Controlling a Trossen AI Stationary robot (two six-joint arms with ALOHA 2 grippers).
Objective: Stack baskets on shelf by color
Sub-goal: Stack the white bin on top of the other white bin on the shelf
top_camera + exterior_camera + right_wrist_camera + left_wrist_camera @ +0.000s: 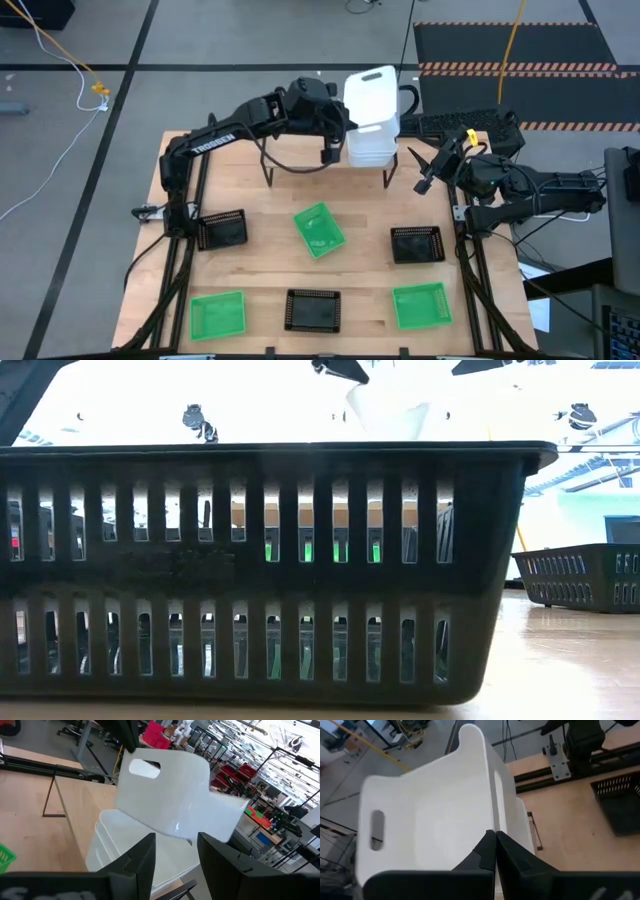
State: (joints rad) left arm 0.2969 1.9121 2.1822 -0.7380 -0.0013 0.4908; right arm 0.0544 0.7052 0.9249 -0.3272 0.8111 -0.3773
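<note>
The left gripper (495,851) has its jaws clamped on the rim of a tilted white basket (435,815), held just above the white stack (372,143) on the shelf (300,150). The right gripper (175,852) waits beside the stack, jaws apart, the tilted basket just beyond them.

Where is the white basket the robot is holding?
In the high view, the tilted white basket is at the table's far edge, right of centre, held by the left gripper just above the other white baskets, with the right gripper open nearby.
</note>
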